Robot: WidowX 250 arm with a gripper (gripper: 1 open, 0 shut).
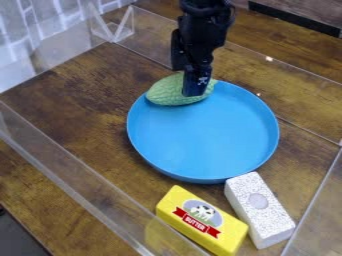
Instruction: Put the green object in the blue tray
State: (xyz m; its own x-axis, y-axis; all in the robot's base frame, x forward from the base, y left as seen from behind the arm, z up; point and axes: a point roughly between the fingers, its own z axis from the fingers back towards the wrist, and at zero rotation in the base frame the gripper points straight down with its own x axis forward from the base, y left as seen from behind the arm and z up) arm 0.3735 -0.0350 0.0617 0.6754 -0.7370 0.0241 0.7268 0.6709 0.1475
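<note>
— How many green lumps, and where?
— One green object (pixel 178 93), directly under the gripper (pixel 195 82), resting on the far rim of the blue tray (pixel 201 130).
— Is the gripper holding it?
— Its jaws stand wide and released, straddling the lump.
— Anything else?
— One yellow box (pixel 201 217) and one white block (pixel 259 207), side by side well below the gripper, outside the tray on the wooden table (pixel 80 110).

At the top of the frame the gripper (pixel 197 78) is black. Beneath it the green object (pixel 175 93) is pale green, its skin seemingly bumpy. The centre holds the bright blue tray (pixel 203 132). Lower right: a yellow box (pixel 201 220) with a red band and a white speckled block (pixel 259 207). The table (pixel 80 95) is dark brown wood grain.
</note>
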